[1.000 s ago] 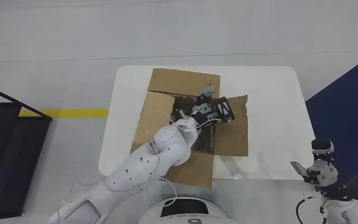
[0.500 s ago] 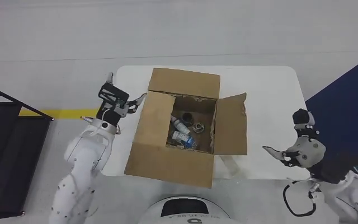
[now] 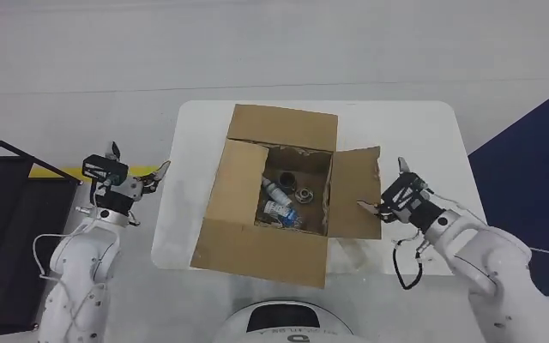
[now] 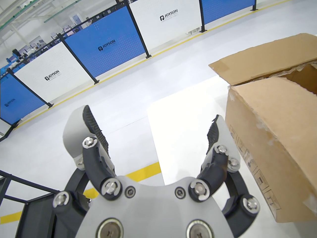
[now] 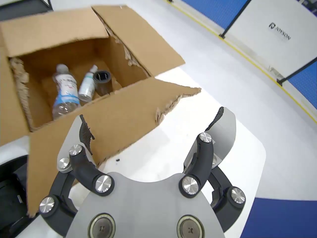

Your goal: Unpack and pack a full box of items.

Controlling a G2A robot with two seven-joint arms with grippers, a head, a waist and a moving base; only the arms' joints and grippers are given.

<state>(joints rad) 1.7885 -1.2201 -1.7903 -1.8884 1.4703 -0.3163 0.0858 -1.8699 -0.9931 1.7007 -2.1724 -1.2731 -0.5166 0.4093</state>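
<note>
Box (image 3: 283,129) stands open on the white table (image 3: 412,137), pale floor (image 3: 257,51) around; left gripper (image 4: 151,112) and right gripper (image 5: 151,113) spread.

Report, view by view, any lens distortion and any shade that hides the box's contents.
Top view: the table edges look straight; shade inside the box makes its contents hard to tell apart. Left wrist view: the wide lens bows and tilts the fence panels. Right wrist view: same bowing; two bottles and a dark tube show plainly despite the shade.

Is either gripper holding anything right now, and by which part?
Nothing is held. The left gripper and the right gripper are both open and empty.
</note>
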